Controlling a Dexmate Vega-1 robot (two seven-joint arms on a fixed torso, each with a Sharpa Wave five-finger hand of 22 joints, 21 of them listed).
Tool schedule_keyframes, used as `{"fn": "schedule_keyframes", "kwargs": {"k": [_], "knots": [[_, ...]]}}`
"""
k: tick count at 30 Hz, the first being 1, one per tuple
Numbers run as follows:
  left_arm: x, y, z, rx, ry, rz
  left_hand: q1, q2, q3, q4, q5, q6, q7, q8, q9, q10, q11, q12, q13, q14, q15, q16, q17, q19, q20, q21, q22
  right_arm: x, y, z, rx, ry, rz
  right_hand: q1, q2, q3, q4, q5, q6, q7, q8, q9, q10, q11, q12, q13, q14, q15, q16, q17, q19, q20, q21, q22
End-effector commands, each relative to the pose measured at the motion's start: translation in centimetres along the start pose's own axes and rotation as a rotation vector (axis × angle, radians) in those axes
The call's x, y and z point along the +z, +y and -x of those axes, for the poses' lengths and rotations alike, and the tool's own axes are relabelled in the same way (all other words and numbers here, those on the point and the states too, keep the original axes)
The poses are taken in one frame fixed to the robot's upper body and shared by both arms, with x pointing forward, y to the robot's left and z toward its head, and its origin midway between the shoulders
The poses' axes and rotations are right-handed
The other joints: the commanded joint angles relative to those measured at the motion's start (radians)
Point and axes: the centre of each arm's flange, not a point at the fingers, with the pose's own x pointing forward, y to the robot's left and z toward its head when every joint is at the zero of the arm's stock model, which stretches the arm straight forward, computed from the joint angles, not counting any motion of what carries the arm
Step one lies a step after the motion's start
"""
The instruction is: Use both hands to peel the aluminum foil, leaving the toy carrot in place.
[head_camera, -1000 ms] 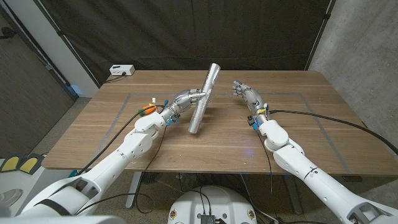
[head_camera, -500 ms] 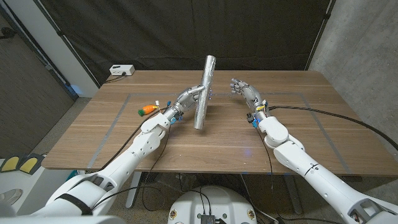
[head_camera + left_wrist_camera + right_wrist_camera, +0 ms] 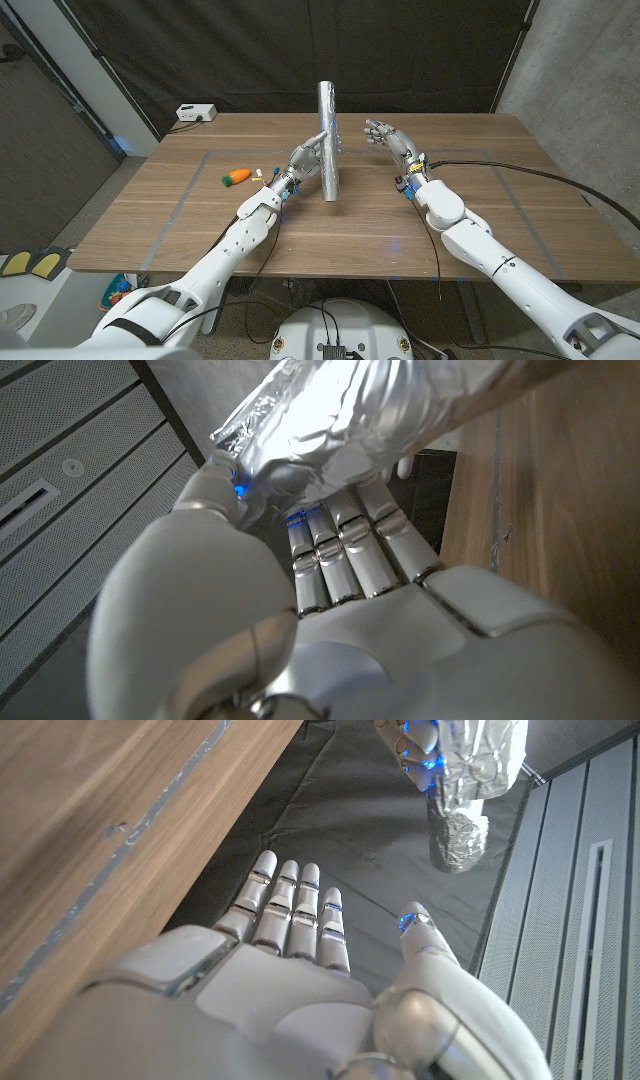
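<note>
A long tube of crinkled aluminium foil (image 3: 327,142) stands nearly upright above the middle of the table, held near its middle by my left hand (image 3: 309,155). The left wrist view shows the foil (image 3: 350,420) pressed between the thumb and the fingers of that hand (image 3: 330,560). My right hand (image 3: 385,137) hovers a short way to the foil's right, fingers spread, holding nothing. In the right wrist view the foil's end (image 3: 460,790) shows beyond my open right hand (image 3: 300,960). A small orange toy carrot (image 3: 237,177) with a green top lies on the table at the left.
The wooden table (image 3: 480,210) carries faint taped lines. A white box (image 3: 196,113) with a cable sits at the back left corner. A dark curtain hangs behind the table.
My left hand has swung the foil tube from a slant to nearly upright and raised it a little. The right hand has drifted left towards it. The carrot now lies uncovered by the arm.
</note>
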Motion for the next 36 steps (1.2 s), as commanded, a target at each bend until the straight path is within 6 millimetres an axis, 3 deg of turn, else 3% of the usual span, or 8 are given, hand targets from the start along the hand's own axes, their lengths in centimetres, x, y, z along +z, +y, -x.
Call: {"fn": "schedule_keyframes", "kwargs": {"k": [1, 3, 13, 26, 33, 36], "knots": [[-0.9, -0.5, 0.2, 0.102, -0.028, 0.086, 0.016, 0.098, 0.096, 0.096, 0.007, -0.003, -0.002, 0.088, 0.208, 0.043, -0.054, 0.017, 0.118, 0.022, -0.055, 0.007, 0.009, -0.008, -0.028, -0.007, 0.004, 2.8, 0.6, 0.1, 0.025, -0.059, 0.135, -0.029, -0.041, -0.026, 0.001, -0.015, 0.008, 0.0, 0.003, 0.001, 0.017, -0.003, 0.001, 0.003, 0.021, -0.001, 0.003, 0.004, 0.014, 0.015, -0.004, 0.004], [-1.0, -0.5, 0.1, 0.11, -0.029, 0.095, 0.018, 0.098, 0.095, 0.098, 0.008, -0.008, -0.005, 0.096, 0.222, 0.04, -0.054, 0.025, 0.131, 0.021, -0.055, 0.009, 0.013, -0.01, -0.03, -0.01, 0.004, 3.2, 0.8, 0.3, 0.021, -0.067, 0.162, -0.064, -0.066, -0.054, 0.014, -0.03, 0.025, 0.0, 0.007, 0.001, 0.038, -0.008, 0.008, 0.004, 0.047, -0.004, 0.012, 0.008, 0.023, 0.033, -0.007, 0.005], [-1.2, -0.7, -0.1, 0.123, -0.038, 0.136, 0.028, 0.112, 0.086, 0.102, 0.01, -0.024, -0.014, 0.134, 0.276, 0.022, -0.061, 0.05, 0.178, 0.006, -0.055, 0.012, 0.033, -0.076, -0.008, -0.031, 0.015, 4.1, 1.7, 0.5, -0.02, -0.088, 0.261, -0.093, -0.109, -0.087, 0.014, -0.035, 0.071, 0.005, 0.018, 0.003, 0.097, -0.015, 0.028, 0.007, 0.106, -0.03, 0.027, 0.009, 0.057, 0.044, -0.007, 0.006], [-2.0, -0.6, -1.2, 0.079, -0.095, 0.262, 0.039, 0.104, 0.075, 0.097, -0.002, -0.023, -0.021, 0.165, 0.313, 0.017, -0.063, 0.057, 0.183, -0.002, -0.054, 0.014, 0.048, -0.051, -0.016, -0.016, 0.014, 6.0, 2.4, 0.4, -0.044, -0.092, 0.378, -0.058, -0.103, -0.075, -0.005, -0.029, 0.097, 0.004, 0.022, 0.004, 0.13, -0.018, 0.038, 0.008, 0.134, -0.037, 0.029, 0.006, 0.078, 0.043, -0.007, 0.007], [-2.3, -0.6, -1.6, 0.078, -0.115, 0.291, 0.024, 0.092, 0.061, 0.109, -0.014, -0.049, -0.029, 0.169, 0.327, -0.004, -0.059, 0.052, 0.183, -0.02, -0.052, 0.006, 0.05, -0.044, -0.018, -0.015, 0.011, 7.7, 3.0, 0.6, -0.087, -0.081, 0.499, -0.019, -0.107, -0.072, -0.02, -0.032, 0.127, 0.007, 0.024, 0.005, 0.187, -0.023, 0.054, 0.011, 0.221, -0.066, 0.052, 0.013, 0.141, 0.03, 0.01, 0.012], [-2.4, -0.6, -1.8, 0.079, -0.124, 0.305, -0.009, 0.074, 0.041, 0.131, -0.024, -0.066, -0.02, 0.168, 0.332, -0.018, -0.05, 0.043, 0.171, -0.053, -0.05, -0.005, 0.041, -0.042, -0.015, -0.018, 0.009, 8.0, 3.2, 0.6, -0.096, -0.079, 0.525, -0.003, -0.104, -0.071, -0.023, -0.032, 0.143, 0.007, 0.027, 0.005, 0.212, -0.025, 0.062, 0.013, 0.253, -0.083, 0.064, 0.018, 0.157, 0.025, 0.016, 0.014]]}}
